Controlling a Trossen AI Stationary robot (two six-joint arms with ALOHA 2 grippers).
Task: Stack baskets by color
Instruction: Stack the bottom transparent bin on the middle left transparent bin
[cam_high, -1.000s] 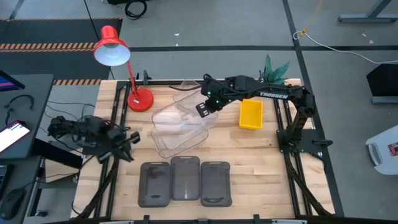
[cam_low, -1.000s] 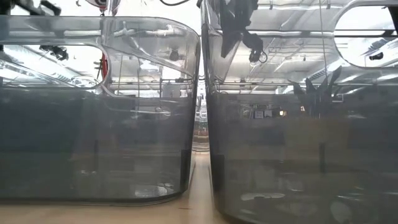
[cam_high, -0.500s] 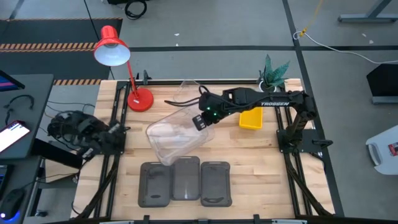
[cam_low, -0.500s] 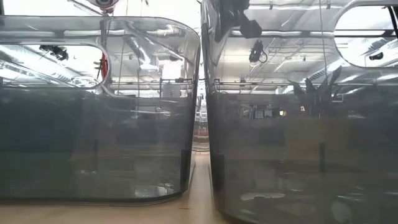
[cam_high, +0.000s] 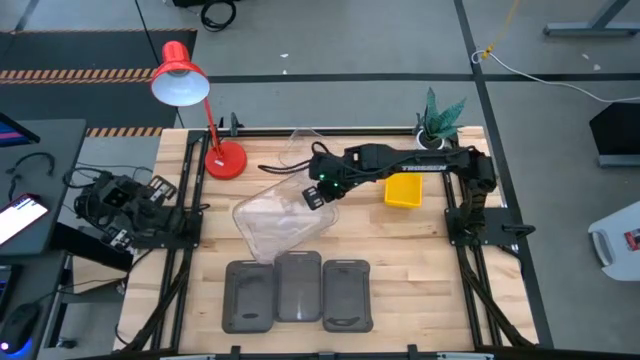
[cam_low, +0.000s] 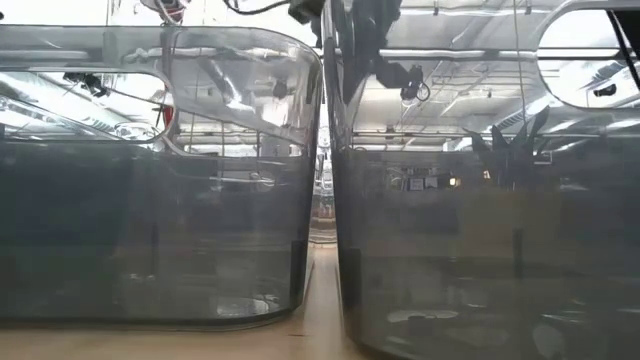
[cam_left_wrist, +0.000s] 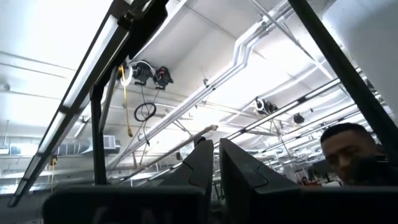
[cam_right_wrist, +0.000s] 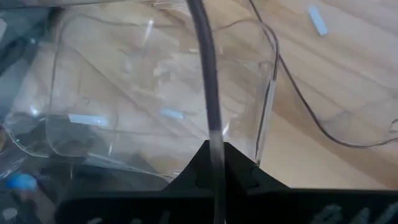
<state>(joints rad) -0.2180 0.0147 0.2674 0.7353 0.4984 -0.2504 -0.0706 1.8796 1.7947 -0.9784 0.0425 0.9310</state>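
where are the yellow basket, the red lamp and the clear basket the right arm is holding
yellow basket (cam_high: 403, 187), high view, middle of its floor
red lamp (cam_high: 179, 83), high view, top of its shade
clear basket (cam_high: 275, 223), high view, its see-through floor

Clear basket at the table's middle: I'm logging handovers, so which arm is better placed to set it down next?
Right. The right pincer is shut on the clear basket's rim, over the table's middle. The left pincer is parked off the table's left edge, holding nothing, pointing up at the ceiling.
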